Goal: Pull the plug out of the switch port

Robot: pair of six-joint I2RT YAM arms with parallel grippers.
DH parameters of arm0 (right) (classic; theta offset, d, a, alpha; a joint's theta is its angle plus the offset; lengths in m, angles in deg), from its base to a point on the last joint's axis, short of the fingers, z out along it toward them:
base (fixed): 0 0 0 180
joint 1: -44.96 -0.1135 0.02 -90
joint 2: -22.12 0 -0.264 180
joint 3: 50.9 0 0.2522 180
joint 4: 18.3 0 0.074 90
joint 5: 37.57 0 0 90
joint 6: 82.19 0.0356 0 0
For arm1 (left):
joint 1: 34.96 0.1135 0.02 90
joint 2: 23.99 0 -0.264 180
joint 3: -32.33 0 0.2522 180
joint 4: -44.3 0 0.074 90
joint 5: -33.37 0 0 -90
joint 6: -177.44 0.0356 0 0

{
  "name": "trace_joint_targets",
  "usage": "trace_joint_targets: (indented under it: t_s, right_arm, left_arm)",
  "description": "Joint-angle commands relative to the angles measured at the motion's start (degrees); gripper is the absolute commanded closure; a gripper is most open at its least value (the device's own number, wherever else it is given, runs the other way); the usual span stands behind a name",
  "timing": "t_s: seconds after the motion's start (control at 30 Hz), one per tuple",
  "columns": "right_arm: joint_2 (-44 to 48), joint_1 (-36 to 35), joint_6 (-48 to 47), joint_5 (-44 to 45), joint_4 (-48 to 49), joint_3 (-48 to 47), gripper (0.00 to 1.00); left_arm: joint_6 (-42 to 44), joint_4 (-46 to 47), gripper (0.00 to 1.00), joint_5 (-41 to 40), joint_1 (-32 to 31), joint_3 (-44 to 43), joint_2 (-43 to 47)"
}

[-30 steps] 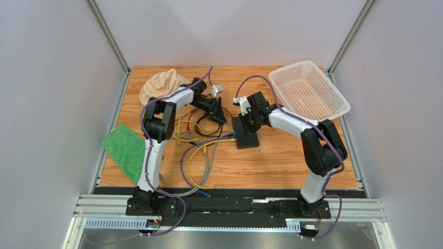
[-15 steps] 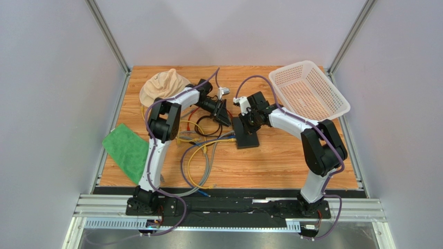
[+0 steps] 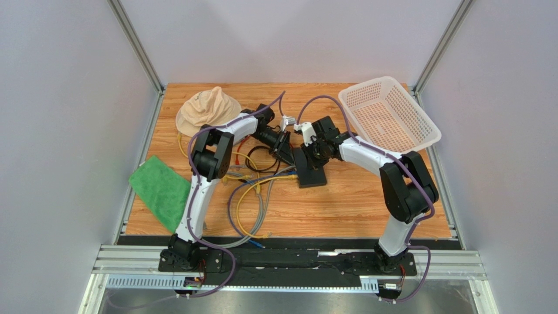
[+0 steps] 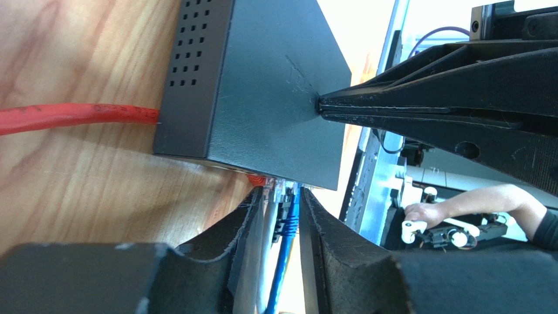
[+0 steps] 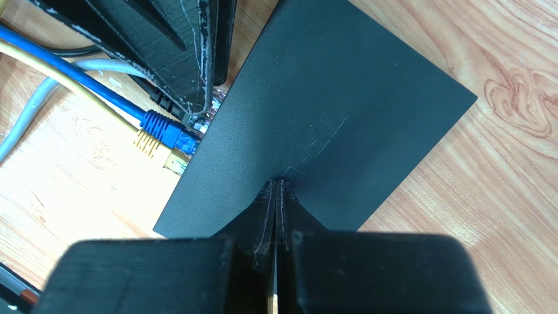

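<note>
The flat black switch point(image 3: 310, 167) lies mid-table, with several cables plugged into its left edge. In the left wrist view its top point(image 4: 262, 85) fills the upper frame. My left gripper point(image 4: 281, 194) is open, and its jaws straddle a grey plug's cable point(image 4: 270, 242) and a blue plug point(image 4: 289, 219) at the switch's ports. A thin gap shows beside the blue cable. My right gripper point(image 5: 276, 184) is shut, with its tips pressed down on the switch's top point(image 5: 340, 98). The blue plug point(image 5: 165, 127) and a yellow plug point(image 5: 171, 161) show in the right wrist view beside the left fingers point(image 5: 190, 59).
A red cable point(image 4: 72, 116) runs along the wood to the switch's side. Loose yellow, grey and blue cables point(image 3: 252, 196) loop to the left of the switch. A white basket point(image 3: 390, 114) stands back right. A beige hat point(image 3: 204, 108) lies back left, and a green cloth point(image 3: 159, 190) at the left edge.
My left gripper has moved right, from beside the cable tangle up to the switch's port edge. The right gripper has stayed pressed on the switch.
</note>
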Motion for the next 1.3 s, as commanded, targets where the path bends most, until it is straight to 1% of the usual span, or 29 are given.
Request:
trace_joint_targets:
  t_s: [0.0, 0.17, 0.3, 0.5, 0.6, 0.63, 0.7, 0.97, 1.07, 1.13, 1.17, 1.27]
  right_arm:
    - [-0.3, -0.3, -1.0, 0.6, -1.2, 2.4, 1.0]
    - [-0.2, -0.5, -1.1, 0.7, -1.1, 2.6, 1.0]
    - [-0.2, -0.5, -1.1, 0.6, -1.2, 2.6, 1.0]
    - [-0.6, -0.7, -1.1, 0.6, -0.9, 2.3, 1.0]
    - [-0.6, -0.7, -1.1, 0.4, -0.8, 2.2, 1.0]
    - [-0.5, -0.7, -1.1, 0.4, -0.8, 2.3, 1.0]
    - [-0.4, -0.7, -1.1, 0.6, -0.7, 2.5, 1.0]
    - [0.3, -0.8, -1.5, 1.0, -0.5, 3.1, 1.0]
    - [0.1, -0.8, -1.4, 0.6, -0.7, 2.9, 1.0]
    - [0.0, -0.8, -1.4, 0.6, -0.7, 2.8, 1.0]
    - [0.1, -0.8, -1.5, 0.5, -0.6, 2.9, 1.0]
    - [0.4, -0.7, -1.4, 0.4, -0.6, 3.2, 1.0]
  left_arm:
    - [1.1, 0.6, 0.68, 1.8, -0.5, -0.1, -1.2]
    - [0.7, 0.9, 0.71, 2.1, -0.5, 0.0, -1.5]
    - [0.6, 0.8, 0.71, 1.4, -0.8, -0.1, -1.5]
    - [1.1, 0.6, 0.76, 0.1, -1.4, 0.2, -0.9]
    - [0.9, 0.7, 0.88, -0.1, -1.4, 0.2, -0.9]
    - [0.8, 0.9, 0.94, 0.0, -1.4, 0.1, -0.9]
    - [0.9, 0.7, 1.0, 0.3, -1.4, -0.2, -1.1]
    - [3.0, -1.2, 1.0, 0.1, -1.1, 0.6, -0.3]
    - [3.5, -3.8, 1.0, 0.2, -0.1, -3.5, -1.6]
    - [3.4, -3.7, 1.0, -0.2, 0.2, -5.4, -1.8]
    - [2.7, -3.3, 1.0, -0.1, 0.3, -5.2, -1.1]
    - [1.4, 0.2, 1.0, 2.1, -0.4, 0.4, 1.3]
